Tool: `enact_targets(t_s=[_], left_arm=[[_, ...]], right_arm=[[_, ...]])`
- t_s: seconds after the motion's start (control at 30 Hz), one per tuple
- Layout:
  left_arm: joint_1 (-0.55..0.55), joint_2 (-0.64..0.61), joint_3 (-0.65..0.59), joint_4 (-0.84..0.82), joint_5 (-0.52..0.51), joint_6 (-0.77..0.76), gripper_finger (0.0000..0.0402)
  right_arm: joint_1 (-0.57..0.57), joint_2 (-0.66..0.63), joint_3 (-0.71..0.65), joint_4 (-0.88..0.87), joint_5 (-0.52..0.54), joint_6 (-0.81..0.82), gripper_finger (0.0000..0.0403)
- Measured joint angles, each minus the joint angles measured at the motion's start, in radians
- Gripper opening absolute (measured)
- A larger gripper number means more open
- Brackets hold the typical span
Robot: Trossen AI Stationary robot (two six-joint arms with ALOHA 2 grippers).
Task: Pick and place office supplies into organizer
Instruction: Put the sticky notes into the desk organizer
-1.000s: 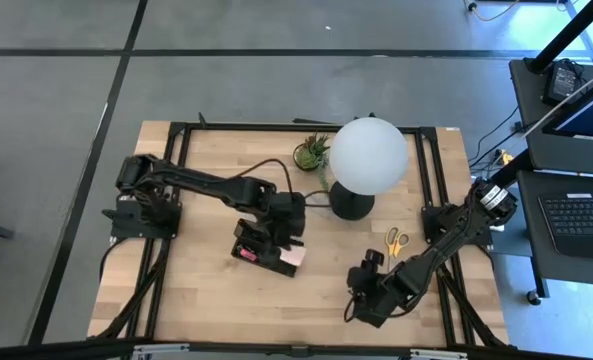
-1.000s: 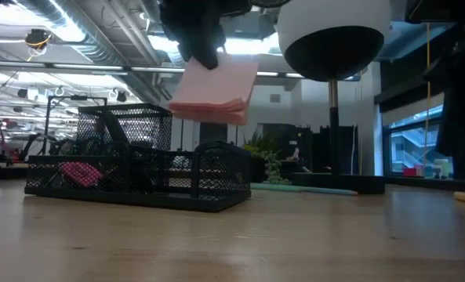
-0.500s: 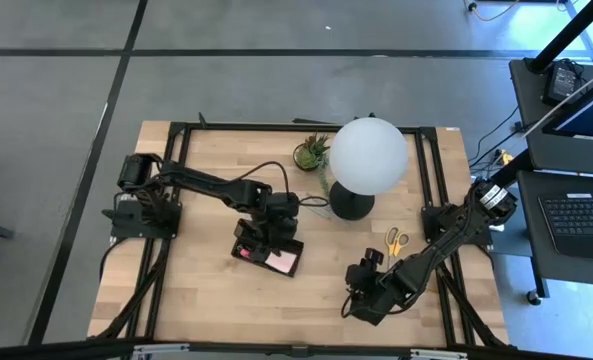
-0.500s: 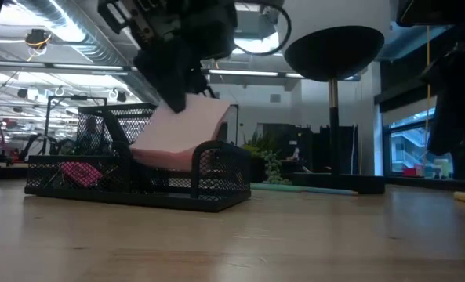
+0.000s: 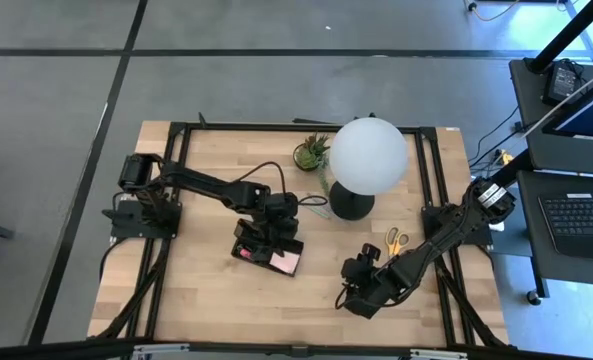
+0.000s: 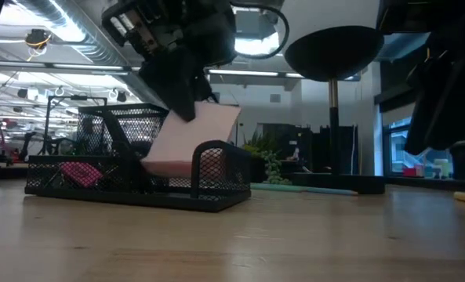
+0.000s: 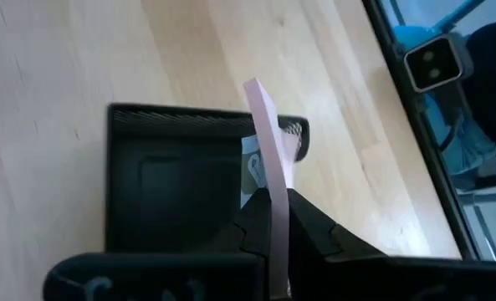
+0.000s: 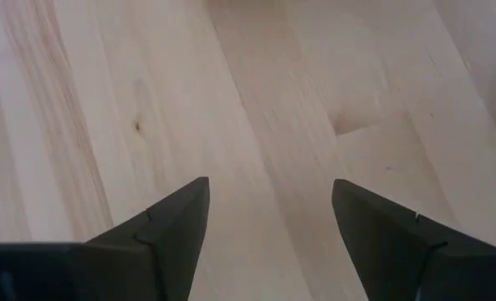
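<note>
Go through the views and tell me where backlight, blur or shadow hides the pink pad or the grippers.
Low view: bright ceiling lights turn the left gripper into a silhouette; the sticky pad stays readable. Left wrist view: pad sharp, room edge blurred. Right wrist view: evenly lit, open right gripper over bare table.

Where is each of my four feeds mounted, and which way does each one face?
High: above the table, straight down; both arms, left tool over the organizer.
Low: at tabletop height, level across; left tool dips the sticky pad into the organizer.
Left wrist: past its shut fingers clamping the pad.
Right wrist: down at bare wood between the open right tool.
Shared: pad and organizer show in high, low and left wrist.
</note>
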Motion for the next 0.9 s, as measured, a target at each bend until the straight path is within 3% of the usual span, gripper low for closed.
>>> enact_targets(t_s=[0.67, 0.9], left_arm=[[0.015, 0.086, 0.008, -0.004, -0.027, -0.078, 0.0011], [0.018, 0.078, 0.006, -0.001, -0.082, -0.082, 0.0043]], right_arm=[[-0.001, -0.001, 0.000, 0.020, -0.002, -0.026, 0.0255], [-0.001, -0.001, 0.000, 0.023, -0.003, -0.038, 0.0255]])
